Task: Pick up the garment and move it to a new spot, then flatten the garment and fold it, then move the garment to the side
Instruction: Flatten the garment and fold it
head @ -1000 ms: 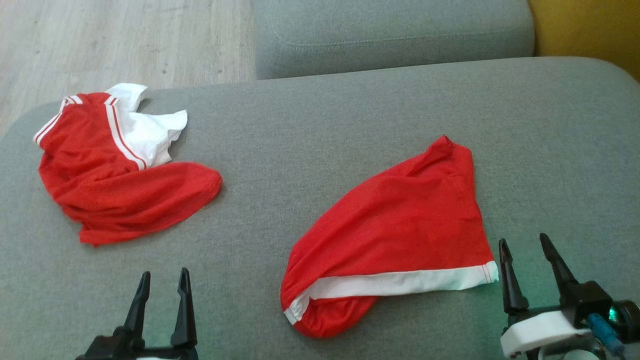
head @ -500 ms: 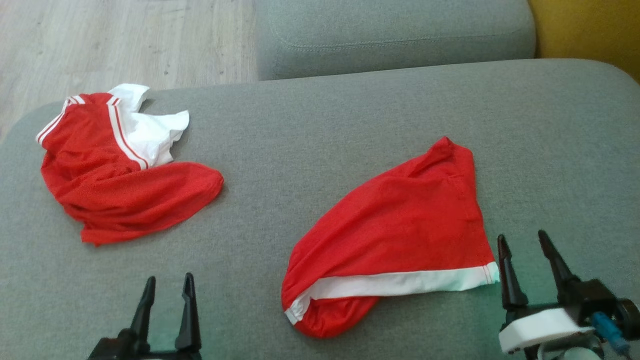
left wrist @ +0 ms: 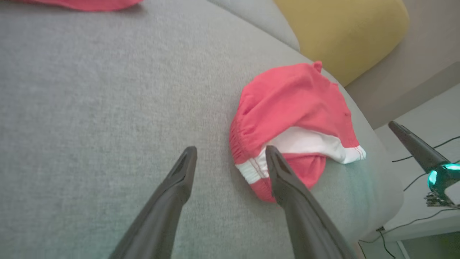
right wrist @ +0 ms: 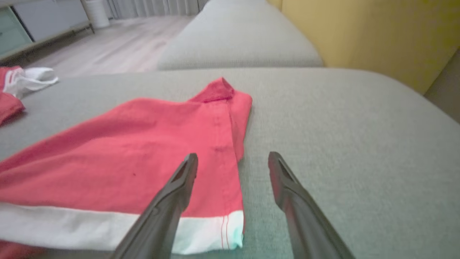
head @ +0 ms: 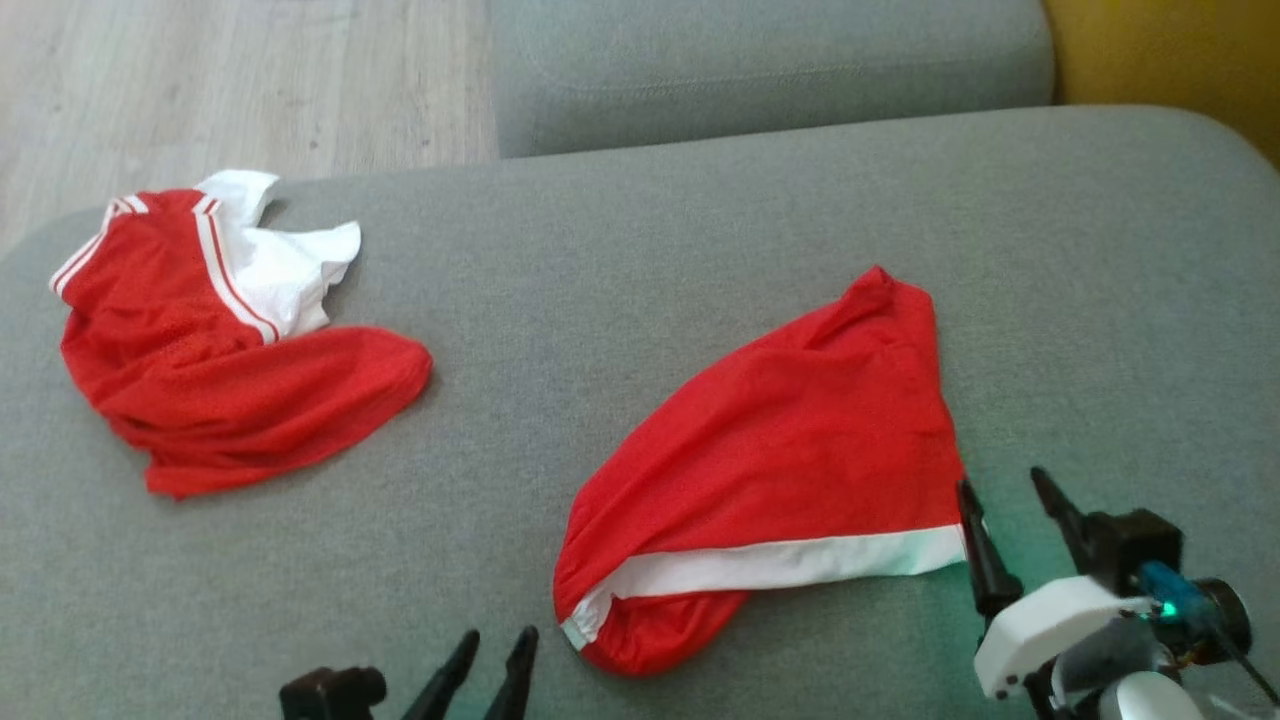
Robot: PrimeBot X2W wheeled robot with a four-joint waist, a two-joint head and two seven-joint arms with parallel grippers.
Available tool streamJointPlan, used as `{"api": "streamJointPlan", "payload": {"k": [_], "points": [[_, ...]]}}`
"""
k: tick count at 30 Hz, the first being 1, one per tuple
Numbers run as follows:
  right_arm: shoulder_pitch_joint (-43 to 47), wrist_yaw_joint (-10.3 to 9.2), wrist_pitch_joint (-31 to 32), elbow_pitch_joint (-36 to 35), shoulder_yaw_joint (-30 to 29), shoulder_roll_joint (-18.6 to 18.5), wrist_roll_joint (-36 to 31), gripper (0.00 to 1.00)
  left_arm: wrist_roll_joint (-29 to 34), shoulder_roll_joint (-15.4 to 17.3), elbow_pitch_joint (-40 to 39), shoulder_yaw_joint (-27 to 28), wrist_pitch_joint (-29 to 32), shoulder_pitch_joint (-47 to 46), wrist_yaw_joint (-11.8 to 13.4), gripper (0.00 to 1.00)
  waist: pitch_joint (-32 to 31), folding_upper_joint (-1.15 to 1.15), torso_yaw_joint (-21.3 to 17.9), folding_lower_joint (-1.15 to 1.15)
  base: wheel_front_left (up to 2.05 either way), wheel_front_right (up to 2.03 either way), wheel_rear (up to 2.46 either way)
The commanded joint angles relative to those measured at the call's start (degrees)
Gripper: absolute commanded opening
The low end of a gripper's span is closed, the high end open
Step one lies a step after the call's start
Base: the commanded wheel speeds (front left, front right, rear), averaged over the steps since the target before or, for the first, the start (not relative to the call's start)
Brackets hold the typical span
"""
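From where I stand, the red mesh garment with a white band [head: 780, 470] lies on the broad grey fabric sofa cushion [head: 650, 250], right of the middle and toward the robot's side of it. It is not flat. The red cloth spreads in a rough triangle whose tip points away from the robot, and the white band runs along the near edge. The near-left end is bunched into a rounded fold that tucks under the band.

The right hand [head: 1002, 480] sits at the garment's near-right corner, its two dark fingers spread wide and gripping nothing. Looking along that wrist, one finger [right wrist: 172, 201] stands over the red cloth just above the band's end. The other is over bare cushion, so the garment's side hem runs up between them. Whether either tip touches the fabric I cannot tell.

The left hand [head: 499, 634] is low at the near edge, just beside the bunched end, also wide open and holding nothing. Seen from its own wrist, one finger overlaps the white band at the gathered end and the other is over bare grey fabric.

Well apart to the robot's left, near the cushion's far-left corner, a second red and white garment [head: 220, 370] lies crumpled. Beyond are a second grey cushion [head: 770, 60], a yellow cushion [head: 1170, 50] and pale wooden floor [head: 200, 70].
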Motion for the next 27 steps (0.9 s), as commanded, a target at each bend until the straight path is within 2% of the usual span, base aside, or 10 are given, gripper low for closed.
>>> {"api": "streamJointPlan", "payload": {"k": [1, 7, 12, 27], "points": [[-1.4, 0.42, 2.1, -1.7, 2.4, -1.7, 0.4, 1.0, -1.9, 0.8, -2.4, 0.2, 1.8, -1.7, -0.3, 1.0, 0.8, 0.0, 0.1, 0.0, 0.0, 0.0, 0.0], [-0.5, 0.42, 5.5, -1.4, 4.3, -1.3, 2.5, 1.0, -6.0, 1.6, -1.6, -2.9, 4.7, -3.5, -0.3, 1.0, 2.6, 0.0, -0.3, 0.0, 0.0, 0.0, 0.0], [-0.9, 0.42, 5.7, -1.4, 5.4, -0.9, 2.7, 1.0, -8.3, 1.0, 0.4, -3.9, 4.7, -5.9, -0.3, 1.0, 3.6, 0.0, -1.2, 0.0, 0.0, 0.0, 0.0], [-2.2, 0.42, 7.7, 1.2, 5.3, -0.4, 3.0, 1.0, -11.4, 2.3, 4.7, -7.7, 4.0, -9.7, -0.3, 1.0, 5.0, 0.0, -2.1, 0.0, 0.0, 0.0, 0.0]]}}
